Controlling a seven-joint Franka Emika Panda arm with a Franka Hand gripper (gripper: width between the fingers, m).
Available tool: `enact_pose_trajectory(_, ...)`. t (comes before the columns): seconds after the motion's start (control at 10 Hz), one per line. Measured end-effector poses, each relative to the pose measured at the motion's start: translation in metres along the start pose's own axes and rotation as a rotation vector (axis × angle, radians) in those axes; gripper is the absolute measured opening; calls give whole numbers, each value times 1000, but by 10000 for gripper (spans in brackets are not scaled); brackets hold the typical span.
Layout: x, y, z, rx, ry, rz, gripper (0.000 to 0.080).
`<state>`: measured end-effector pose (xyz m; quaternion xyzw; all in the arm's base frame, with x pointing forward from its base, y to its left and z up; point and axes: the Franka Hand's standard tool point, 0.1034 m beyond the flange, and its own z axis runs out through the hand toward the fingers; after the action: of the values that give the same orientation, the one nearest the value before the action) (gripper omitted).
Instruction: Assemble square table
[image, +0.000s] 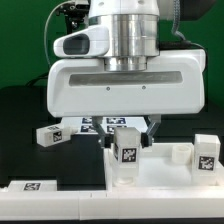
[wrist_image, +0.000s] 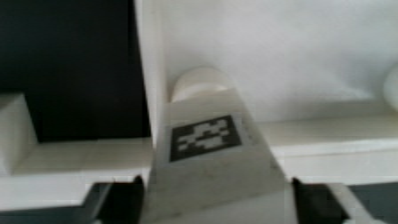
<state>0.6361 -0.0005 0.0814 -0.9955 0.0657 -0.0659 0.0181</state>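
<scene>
Now the tool (image: 128, 132) is closing around an upright white leg (image: 126, 165) labelled with a black-and-white square tag (wrist_image: 205, 137).

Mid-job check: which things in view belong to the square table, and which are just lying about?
Job: white plastic tray-like tabletop; chunky white tagged legs, in the exterior view: middle leg, right leg, left leg.
Lying about: thin flat white marker board; long white bar with one tag.
</scene>
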Motion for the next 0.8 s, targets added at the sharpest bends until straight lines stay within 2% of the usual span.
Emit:
enact_pose_trajectory(0.1, 0, 1, 0, 0, 0, 46, 284)
enact_pose_trajectory(0.4, 2, 3, 1, -14, 4, 430, 284)
enact_pose_trajectory(0.7, 0, 8, 2, 19, -19, 977, 284)
enact_pose_trajectory(0.8, -2, 11, 2, 53, -18, 1084, 284)
